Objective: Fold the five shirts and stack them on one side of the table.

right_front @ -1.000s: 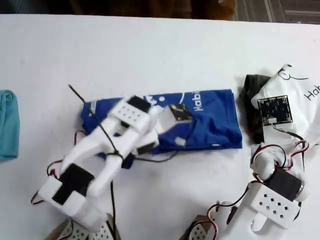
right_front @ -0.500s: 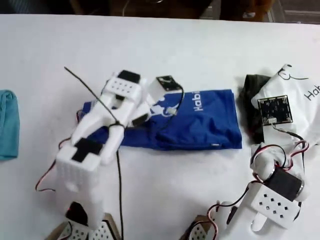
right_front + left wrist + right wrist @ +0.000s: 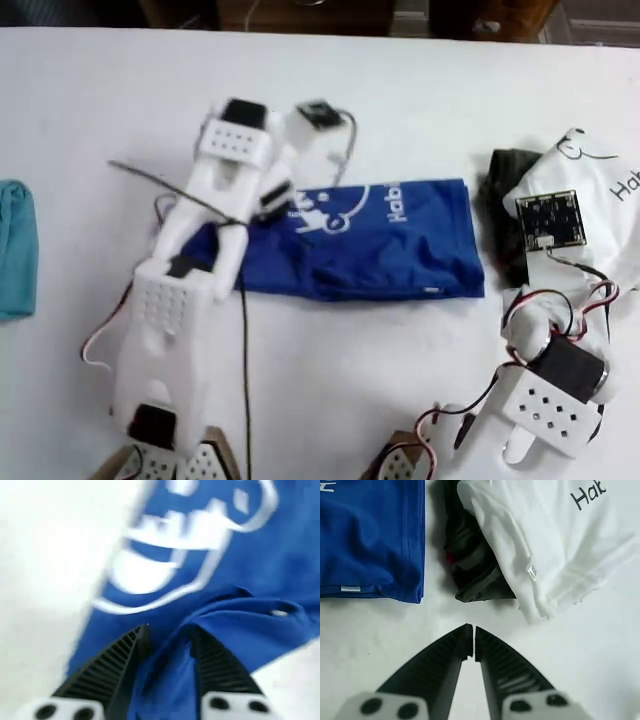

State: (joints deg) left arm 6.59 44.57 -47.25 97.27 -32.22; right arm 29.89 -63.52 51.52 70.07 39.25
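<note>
Left arm (image 3: 190,260) swung outward; blue shirt (image 3: 240,555) fold between jaws.

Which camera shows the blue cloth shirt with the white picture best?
The high view: the blue cloth shirt lies almost whole, one end under the left arm. The left wrist view shows a fold pinched in the left gripper; the right wrist view shows one hemmed end.

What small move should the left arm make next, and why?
The left gripper has a ridge of the blue shirt between its fingers, and the shirt lies long, not yet halved. So probably lift a little and draw that cloth toward the opposite end.
</note>
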